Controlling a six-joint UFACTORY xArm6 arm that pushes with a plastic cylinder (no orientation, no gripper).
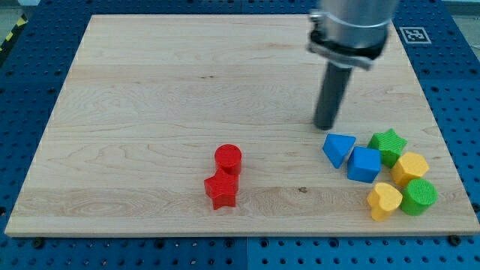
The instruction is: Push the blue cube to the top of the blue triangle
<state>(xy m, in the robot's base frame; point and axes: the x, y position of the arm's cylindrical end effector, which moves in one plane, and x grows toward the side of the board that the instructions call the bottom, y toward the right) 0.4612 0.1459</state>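
The blue triangle (339,148) lies on the wooden board at the view's right. The blue cube (364,164) sits against its lower right side, touching it. My tip (324,125) is on the board just above and slightly left of the blue triangle, a small gap away from it. The rod rises from there to the arm's grey end at the view's top.
A green star (388,144), a yellow hexagon (411,167), a green cylinder (418,196) and a yellow heart (384,200) cluster to the right of and below the blue cube. A red cylinder (228,158) and a red star (221,190) sit at bottom centre. The board's right edge (442,142) is close by.
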